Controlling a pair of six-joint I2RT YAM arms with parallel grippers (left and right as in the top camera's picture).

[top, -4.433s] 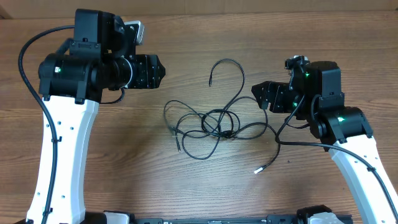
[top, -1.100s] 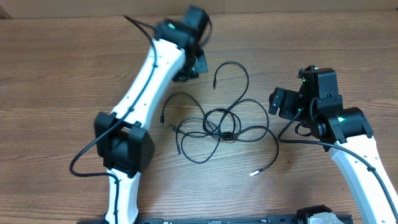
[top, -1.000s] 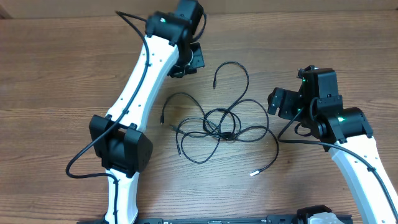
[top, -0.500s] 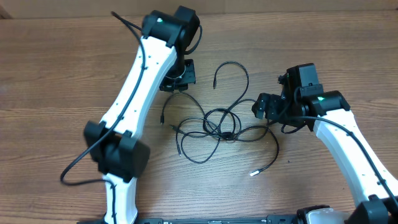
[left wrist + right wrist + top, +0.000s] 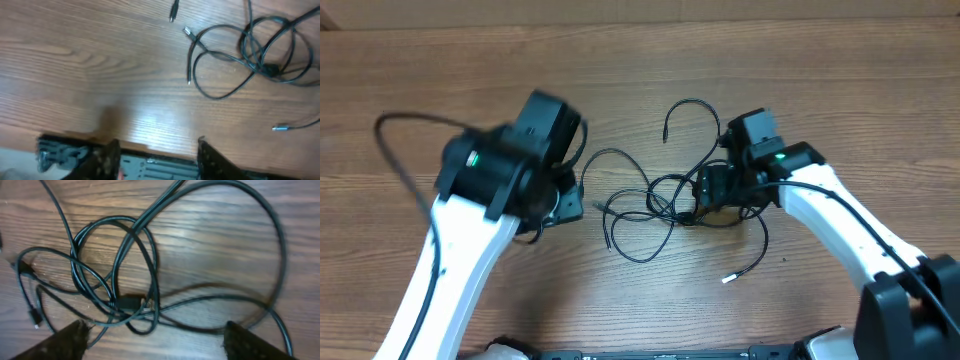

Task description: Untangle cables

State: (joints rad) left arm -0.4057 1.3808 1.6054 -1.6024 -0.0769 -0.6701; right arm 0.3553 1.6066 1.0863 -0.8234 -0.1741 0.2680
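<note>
Nearest the front edge: a silvery-tipped plug (image 5: 726,279), lying free on the bench (image 5: 840,80), with its cord curving back up toward the heap. No hand on it.

Just beyond, at mid-bench: the cables (image 5: 655,200), thin black cords looped through one another around a small dark joint. Several crossings visible in the right wrist view. Not yet untangled; by the look of it, barely begun, with every loop left to be drawn out and no cord laid off on its own.

Over the right side of that knot: the right hand (image 5: 156,327), fingers wide apart, straddling the crossing strands, clamped on nothing. Probably poised to pinch there.

Beside the heap's left fringe: the left hand (image 5: 157,150), fingers apart too, empty, high over bare wood, with the loose plug ends ahead of it.

Farther back: a far loop (image 5: 705,108) arching away from the knot and ending in a free plug, touched by neither hand.

Room for pulling: broad bare wood to the left, to the right and across the far side up to the back edge. Least slack toward the front, close to the arm bases. Best to draw strands outward or away.
</note>
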